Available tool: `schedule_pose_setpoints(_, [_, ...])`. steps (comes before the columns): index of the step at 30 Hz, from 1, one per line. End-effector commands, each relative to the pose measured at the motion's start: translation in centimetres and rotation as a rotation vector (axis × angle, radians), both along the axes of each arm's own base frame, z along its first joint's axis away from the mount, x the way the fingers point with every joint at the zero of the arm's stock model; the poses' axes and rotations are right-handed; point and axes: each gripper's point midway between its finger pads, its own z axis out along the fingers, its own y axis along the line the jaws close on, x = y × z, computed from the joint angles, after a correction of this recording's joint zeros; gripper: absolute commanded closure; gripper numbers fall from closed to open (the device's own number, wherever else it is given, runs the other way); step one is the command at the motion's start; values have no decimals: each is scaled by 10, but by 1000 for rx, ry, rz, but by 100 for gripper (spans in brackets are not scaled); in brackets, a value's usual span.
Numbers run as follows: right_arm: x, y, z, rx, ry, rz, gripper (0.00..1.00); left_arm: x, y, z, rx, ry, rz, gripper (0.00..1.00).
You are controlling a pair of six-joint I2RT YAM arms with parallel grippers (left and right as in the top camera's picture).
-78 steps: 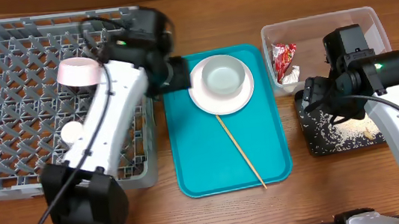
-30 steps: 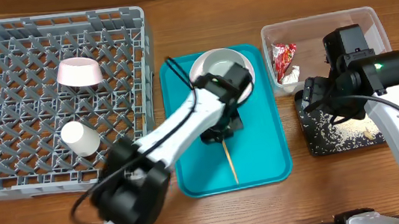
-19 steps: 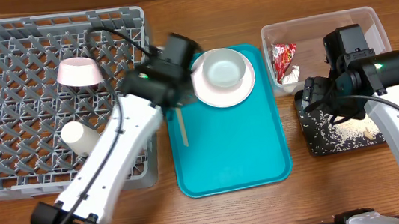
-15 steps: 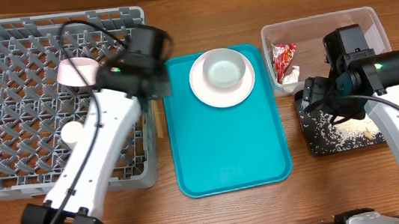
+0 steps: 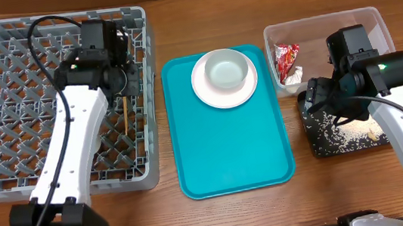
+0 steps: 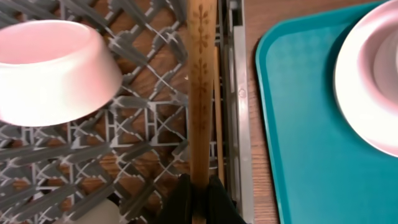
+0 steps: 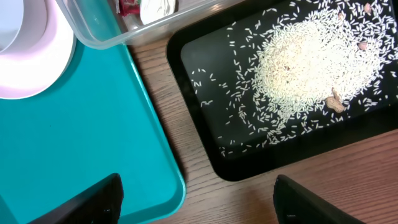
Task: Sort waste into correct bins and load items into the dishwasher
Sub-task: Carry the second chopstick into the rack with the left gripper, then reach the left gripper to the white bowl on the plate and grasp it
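Left claw [image 6: 199, 188] is pinched narrow on a chopstick [image 6: 202, 87], its dark fingers [image 6: 182, 194] pressed to either side of the wood at the bottom of the wrist view. The chopstick runs straight away from the claw, over the lattice floor of the rack [image 5: 65, 187] and close to the rack's right wall. A second stick [image 6: 219, 124], thinner-looking, shows just to the right of the held one; I cannot tell whether the two touch. To the left in that view the pink bowl [image 6: 53, 68] sits rim-down on the lattice. From overhead the left arm reaches across the rack and covers that bowl, with only a short length of chopstick showing below the wrist.

Beyond the rack wall lies the teal tray [image 5: 228, 148], just beside the rack on the table [image 5: 221, 217]. At the tray's far end sits the plate [image 5: 207, 93], and the grey-green bowl [image 5: 226, 71] stands upright in its middle.

Right claw [image 7: 199, 202] is spread wide and holds nothing; one finger shows at each bottom corner of its wrist view. It hangs over the strip of table between the teal tray and the black tray [image 7: 205, 143]. Rice [image 7: 305, 62] lies heaped toward the black tray's far right, with loose grains scattered across the rest of it. Just past that tray is the tub [image 5: 373, 17], and inside, at its left end, the wrapper [image 5: 287, 59] with a bit of white paper against it.
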Motion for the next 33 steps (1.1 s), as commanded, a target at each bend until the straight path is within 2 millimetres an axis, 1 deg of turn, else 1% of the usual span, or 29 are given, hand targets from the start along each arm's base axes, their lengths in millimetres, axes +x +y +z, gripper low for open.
schedule_pose_setpoints(1, [3,-2,6,-7,-23,-2,21,7,-6,-20,-5,50,-48,96])
schedule_pose_setpoints(2, [3,-2,6,-8,-22,-2,21,8,-7,-32,-6,81,-40,96])
schedule_pose_setpoints(6, [3,-2,6,-8,-23,-2,21,9,-7,-56,0,140,-37,96])
schedule_pose_setpoints(7, [3,-2,6,-7,-23,-2,21,9,-7,-61,1,150,-37,94])
schedule_pose_setpoints(9, [3,-2,6,-8,-23,-2,21,10,-7,-69,2,165,-37,84])
schedule_pose_setpoints(10, [3,-2,6,-7,-23,-2,21,11,-7,-72,3,170,-37,76])
schedule_pose_setpoints(11, [3,-2,6,-7,-23,-2,21,11,-7,-75,4,178,-37,74])
schedule_pose_setpoints(13, [3,-2,6,-7,-23,-2,21,11,-7,-76,4,181,-37,72])
schedule_pose_setpoints(15, [3,-2,6,-8,-22,-2,21,12,-7,-74,3,173,-37,58])
schedule_pose_setpoints(16, [3,-2,6,-8,-22,-2,21,12,-7,-72,4,170,-36,53])
schedule_pose_setpoints(18, [3,-2,6,-8,-22,-2,21,13,-7,-65,-2,164,-15,52])
schedule_pose_setpoints(20, [3,-2,6,-8,-22,-2,21,15,-7,-48,-18,148,14,51])
schedule_pose_setpoints(21, [3,-2,6,-8,-22,-2,21,16,-11,-39,-33,137,13,50])
schedule_pose_setpoints(23, [3,-2,6,-7,-23,-2,21,19,-26,-17,-94,102,-21,48])
schedule_pose_setpoints(24, [3,-2,6,-7,-23,-2,20,23,-43,2,-159,69,-62,45])
schedule_pose_setpoints(26, [3,-2,6,-7,-23,-2,21,25,-68,24,-237,24,-126,43])
schedule_pose_setpoints(27, [3,-2,6,-7,-23,-2,20,26,-80,31,-259,6,-160,42])
schedule_pose_setpoints(29, [3,-2,6,-7,-23,-2,21,27,-99,36,-259,-20,-229,39])
schedule_pose_setpoints(31, [3,-2,6,-8,-22,-3,21,26,-120,34,-227,-39,-326,39])
schedule_pose_setpoints(33, [2,-2,6,-5,-22,-14,21,26,-136,31,-199,-53,-389,36])
